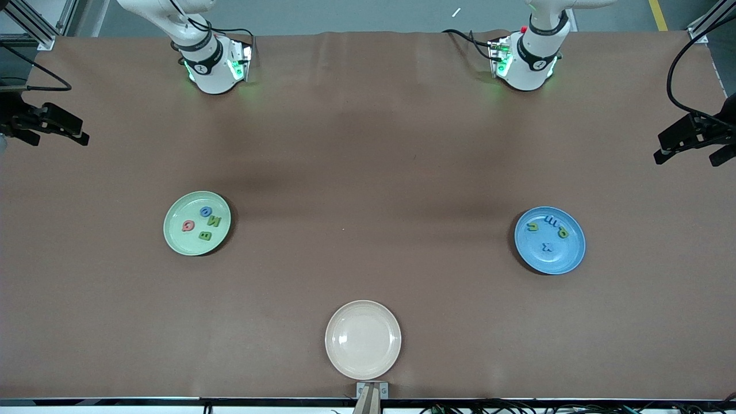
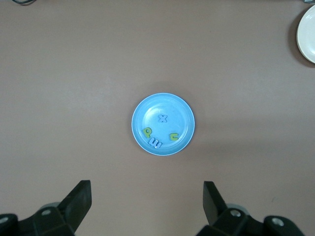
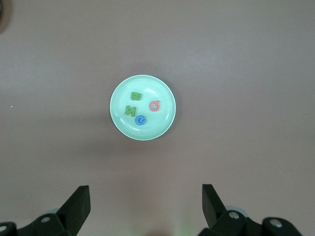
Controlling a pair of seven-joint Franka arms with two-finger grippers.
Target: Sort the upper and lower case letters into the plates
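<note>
Lowest in the front view, at bottom centre, a round cream-beige plate (image 1: pixel 363 340) is seen on the brown-covered bench (image 1: pixel 368 149), with nothing in it. Higher up, at right of centre, a round medium-blue plate (image 1: pixel 549 240) holds four small flat letters: a blue x (image 1: pixel 547 248), a green p (image 1: pixel 563 232), a blue m (image 1: pixel 551 220) and a green c (image 1: pixel 533 226). At left of centre, a round pale-green plate (image 1: pixel 197 223) holds a green B (image 1: pixel 204 235), a pinkish-red G (image 1: pixel 188 225), a green N (image 1: pixel 214 221) and a blue O (image 1: pixel 205 211). The left claw (image 2: pixel 147 204) is held high above the blue plate, spread wide and carrying nothing. The right claw (image 3: pixel 145 205) is held likewise above the green plate, wide and unloaded.
</note>
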